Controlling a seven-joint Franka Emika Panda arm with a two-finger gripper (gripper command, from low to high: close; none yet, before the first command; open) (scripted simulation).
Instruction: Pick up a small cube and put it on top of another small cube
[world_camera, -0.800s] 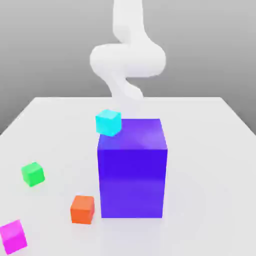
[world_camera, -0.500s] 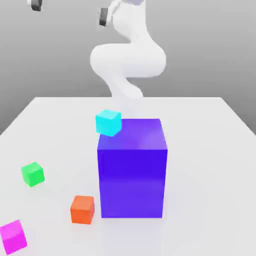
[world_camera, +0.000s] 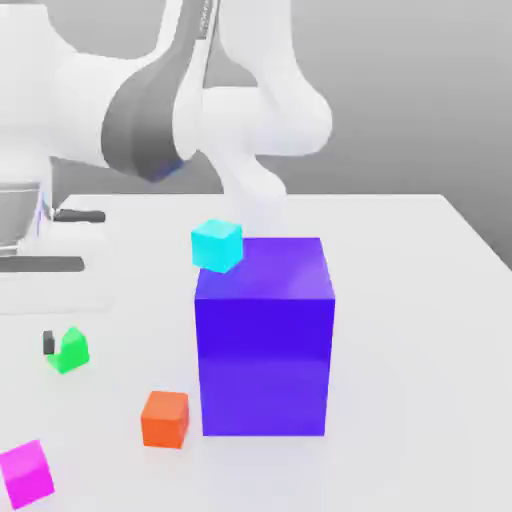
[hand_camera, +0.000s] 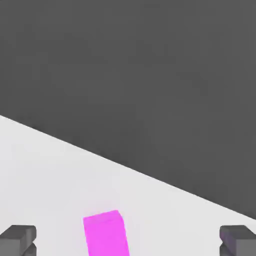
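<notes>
The gripper (hand_camera: 128, 241)'s wide open and empty, so nothing's stacked yet imo. Magenta cube (world_camera: 27, 474) is still unpicked by the table (world_camera: 400, 350)'s near edge, exterior view's left; grab, lift and placing all remain.

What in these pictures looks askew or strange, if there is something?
The cyan cube looks odd: in the exterior view it covers the left edge of the large blue block's top, so it may overhang there. The small cubes sit turned at differing angles, but nothing looks damaged.
</notes>
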